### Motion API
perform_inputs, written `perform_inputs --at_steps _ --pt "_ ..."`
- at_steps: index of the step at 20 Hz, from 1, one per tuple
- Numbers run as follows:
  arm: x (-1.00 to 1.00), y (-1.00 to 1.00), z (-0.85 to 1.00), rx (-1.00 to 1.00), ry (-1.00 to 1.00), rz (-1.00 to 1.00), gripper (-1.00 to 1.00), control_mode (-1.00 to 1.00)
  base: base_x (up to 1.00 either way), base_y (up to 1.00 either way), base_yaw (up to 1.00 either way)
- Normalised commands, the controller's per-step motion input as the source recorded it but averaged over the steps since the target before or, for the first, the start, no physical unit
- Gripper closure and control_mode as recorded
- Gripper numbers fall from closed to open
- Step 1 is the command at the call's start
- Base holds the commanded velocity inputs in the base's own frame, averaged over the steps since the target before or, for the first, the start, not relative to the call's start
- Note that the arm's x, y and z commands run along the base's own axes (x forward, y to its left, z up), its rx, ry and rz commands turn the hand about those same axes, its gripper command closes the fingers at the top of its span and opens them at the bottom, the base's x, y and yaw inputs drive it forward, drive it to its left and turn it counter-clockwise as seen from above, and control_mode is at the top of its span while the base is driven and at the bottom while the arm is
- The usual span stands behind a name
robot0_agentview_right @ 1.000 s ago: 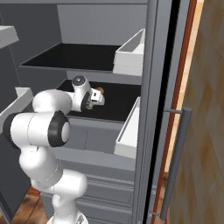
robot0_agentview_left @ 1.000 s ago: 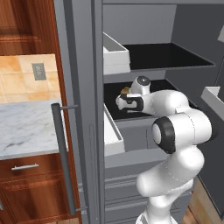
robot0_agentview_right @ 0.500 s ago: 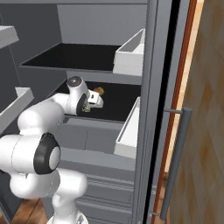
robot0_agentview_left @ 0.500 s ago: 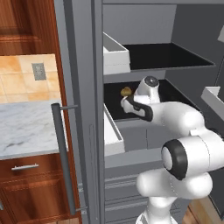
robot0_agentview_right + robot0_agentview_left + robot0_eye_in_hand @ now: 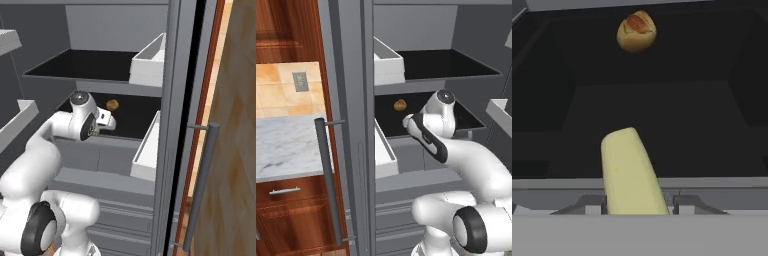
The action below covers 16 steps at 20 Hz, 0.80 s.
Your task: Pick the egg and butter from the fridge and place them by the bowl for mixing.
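Observation:
My gripper point(image 5: 634, 202) is shut on the butter point(image 5: 631, 172), a pale yellow stick that juts forward between the fingers point(image 5: 591, 204). The hand point(image 5: 412, 123) hovers at the front edge of the fridge's point(image 5: 351, 100) middle black shelf point(image 5: 466, 117); from the right side the hand point(image 5: 106, 121) sits just in front of that shelf. The egg and the bowl are out of view.
A golden-orange lumpy ball point(image 5: 400, 104) point(image 5: 112, 104) point(image 5: 637, 31) lies further back on the same shelf. White door bins point(image 5: 387, 62) point(image 5: 147, 150) flank the opening. The fridge's bar handle point(image 5: 328, 180), a marble counter point(image 5: 286, 145) and wooden cupboards stand to the left.
The arm's elbow has swung down and out, and the hand has drawn back a little from the shelf with the butter still in its grip.

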Motion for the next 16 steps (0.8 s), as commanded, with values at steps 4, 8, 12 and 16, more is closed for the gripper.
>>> perform_inputs --at_steps 4,8,12,16 --pt "-0.67 -0.09 0.26 0.00 0.00 0.01 1.00 -1.00 0.00 0.00 0.00" --pt "-0.66 -0.06 0.27 0.00 0.00 0.00 1.00 -1.00 0.00 0.00 0.00" --pt "-0.60 -0.02 0.22 0.00 0.00 0.00 1.00 -1.00 0.00 0.00 0.00" --pt "-0.58 -0.09 0.16 0.00 0.00 0.00 1.00 -1.00 0.00 0.00 0.00"
